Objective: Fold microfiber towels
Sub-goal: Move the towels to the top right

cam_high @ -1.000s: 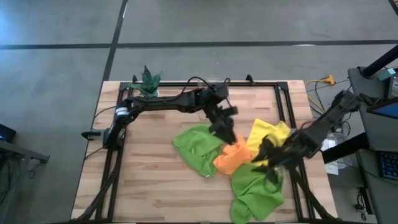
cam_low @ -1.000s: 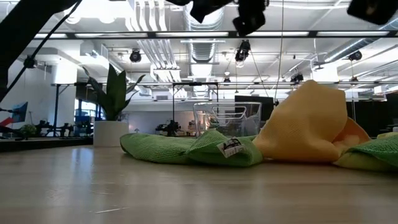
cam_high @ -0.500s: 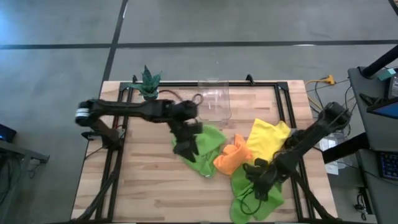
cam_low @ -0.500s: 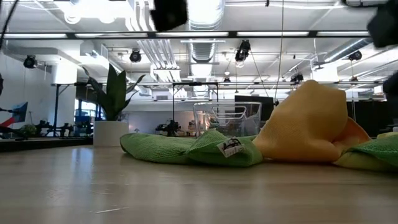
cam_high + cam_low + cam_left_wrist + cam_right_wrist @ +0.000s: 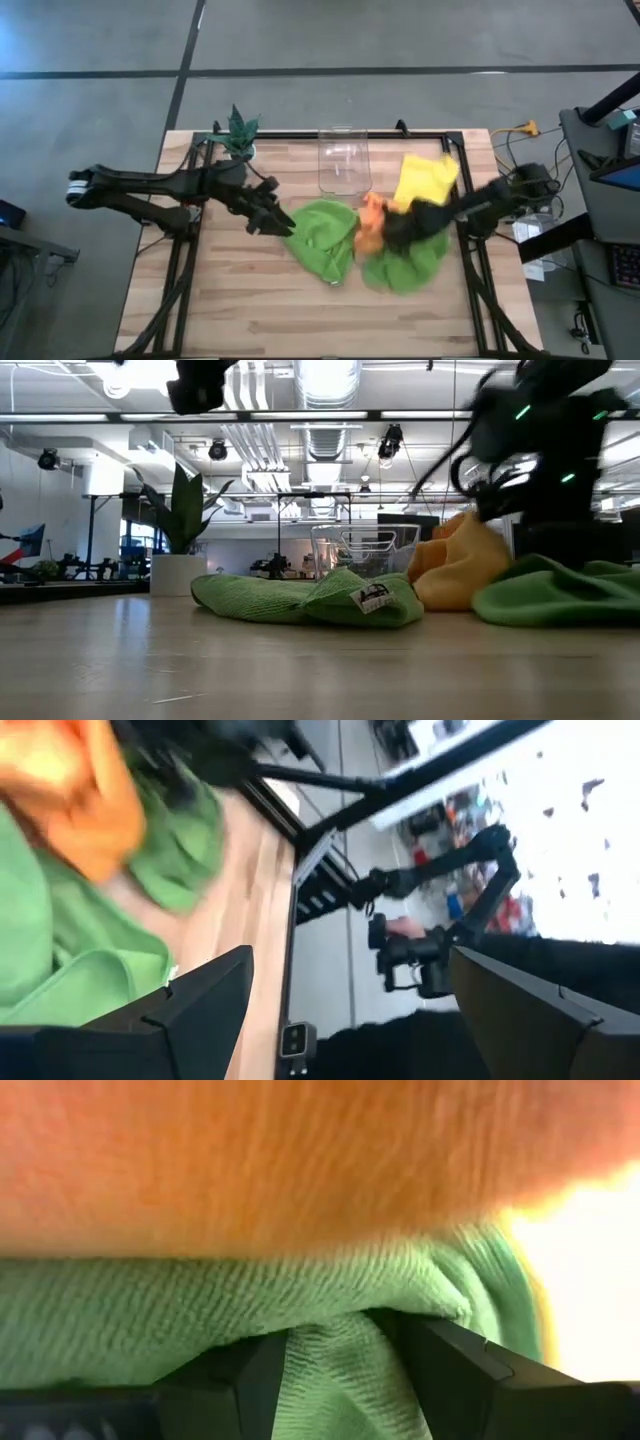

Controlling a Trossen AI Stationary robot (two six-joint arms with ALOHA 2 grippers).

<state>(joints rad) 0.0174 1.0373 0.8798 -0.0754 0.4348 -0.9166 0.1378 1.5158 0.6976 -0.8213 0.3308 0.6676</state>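
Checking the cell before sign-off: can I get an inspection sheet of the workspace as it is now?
Surface: wooden table, black frame.
Job's things: green towel, second green towel, orange towel, yellow towel, all unfolded.
Clutter: potted plant; clear bin.
Grippers: left gripper open, empty, beside the first green towel; right gripper part open at second green towel.
Cables: yellow cable off the table's right.
Surroundings: grey floor; no person seen.

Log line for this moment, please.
left tool: open, beside pile | right tool: part open at green towel | orange towel: unfolded
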